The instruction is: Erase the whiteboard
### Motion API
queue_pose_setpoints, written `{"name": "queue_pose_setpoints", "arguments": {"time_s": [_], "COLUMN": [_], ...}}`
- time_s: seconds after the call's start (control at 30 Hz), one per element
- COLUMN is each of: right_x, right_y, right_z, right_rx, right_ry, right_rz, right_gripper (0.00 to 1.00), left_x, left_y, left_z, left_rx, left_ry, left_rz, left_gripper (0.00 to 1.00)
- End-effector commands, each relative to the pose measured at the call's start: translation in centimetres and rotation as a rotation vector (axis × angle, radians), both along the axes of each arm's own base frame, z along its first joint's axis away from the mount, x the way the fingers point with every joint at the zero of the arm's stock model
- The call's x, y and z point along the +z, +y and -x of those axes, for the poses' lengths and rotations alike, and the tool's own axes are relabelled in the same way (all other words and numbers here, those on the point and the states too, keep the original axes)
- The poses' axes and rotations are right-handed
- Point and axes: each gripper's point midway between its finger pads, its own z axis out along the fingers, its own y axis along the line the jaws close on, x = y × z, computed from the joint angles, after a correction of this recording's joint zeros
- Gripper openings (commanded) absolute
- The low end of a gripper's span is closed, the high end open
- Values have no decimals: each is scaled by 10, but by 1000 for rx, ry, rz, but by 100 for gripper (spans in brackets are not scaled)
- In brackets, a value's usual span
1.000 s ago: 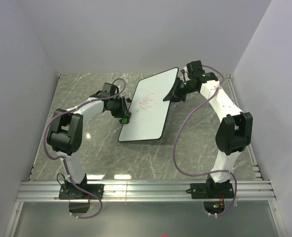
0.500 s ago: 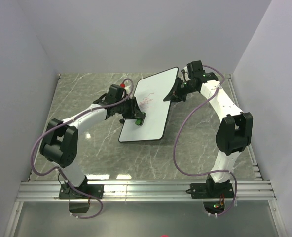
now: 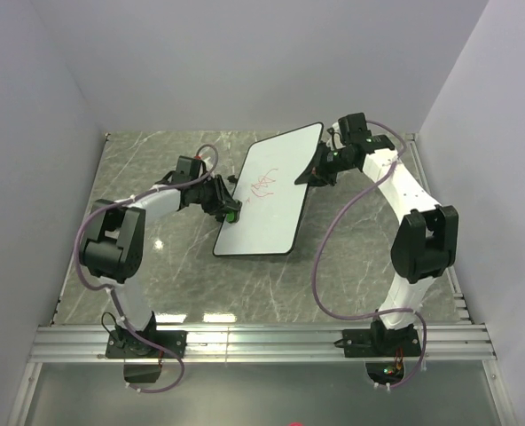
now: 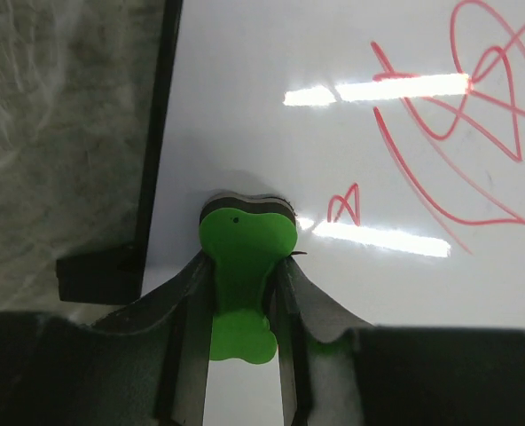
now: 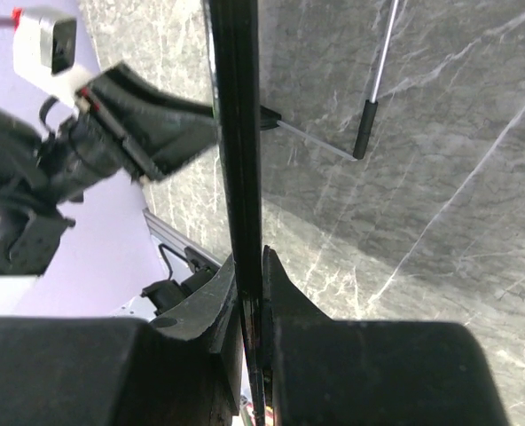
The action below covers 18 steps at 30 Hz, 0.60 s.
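Now that my left gripper (image 4: 245, 266), clamped on the eraser (image 4: 245, 241), has swung back beside the whiteboard (image 4: 271, 133) edge, scribbles (image 4: 458, 124) remain ahead-right, unwiped, while my right gripper (image 5: 252, 266) pinches the rim.

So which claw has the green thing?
The left gripper: it holds the green eraser at the whiteboard. The right gripper only clamps the whiteboard's edge.

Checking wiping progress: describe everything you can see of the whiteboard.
The whiteboard is a glossy white rectangle with rounded corners and a thin black rim, set askew on the marble table. Red scribbles cross its middle. The right gripper pinches its right edge; the left gripper holds a green eraser against it near the left edge.
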Motion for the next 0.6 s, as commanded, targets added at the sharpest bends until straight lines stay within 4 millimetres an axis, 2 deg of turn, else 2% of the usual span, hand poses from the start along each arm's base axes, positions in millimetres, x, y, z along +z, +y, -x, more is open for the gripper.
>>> {"name": "queue_pose_setpoints", "arguments": {"time_s": [0.0, 0.13, 0.17, 0.23, 0.33, 0.37, 0.47, 0.57], "right_x": [-18, -24, -25, -26, -29, -30, -31, -31], "right_y": [-32, -33, -33, -32, -30, -30, -29, -29], "right_z": [3, 7, 7, 8, 8, 7, 7, 5], "right_rx": [-36, -35, -36, -34, -31, -31, -28, -28], "right_ry": [-46, -33, -30, -26, -21, -18, -14, -15], "right_rz": [190, 191, 190, 184, 177, 177, 174, 176], "right_gripper": [0, 0, 0, 0, 0, 0, 0, 0], "left_x": [-17, 1, 11, 19, 41, 50, 66, 66], "left_y": [-8, -17, -24, -32, -55, -69, -93, -101], "left_z": [8, -2, -7, -6, -8, -7, -3, -3], "left_rx": [-67, -94, -106, -131, -178, -202, -245, -254], "left_ry": [59, 28, 4, -3, -37, -50, -65, -58], "left_rz": [-40, -24, -19, -22, 3, 12, 53, 64], "left_gripper": [0, 0, 0, 0, 0, 0, 0, 0]}}
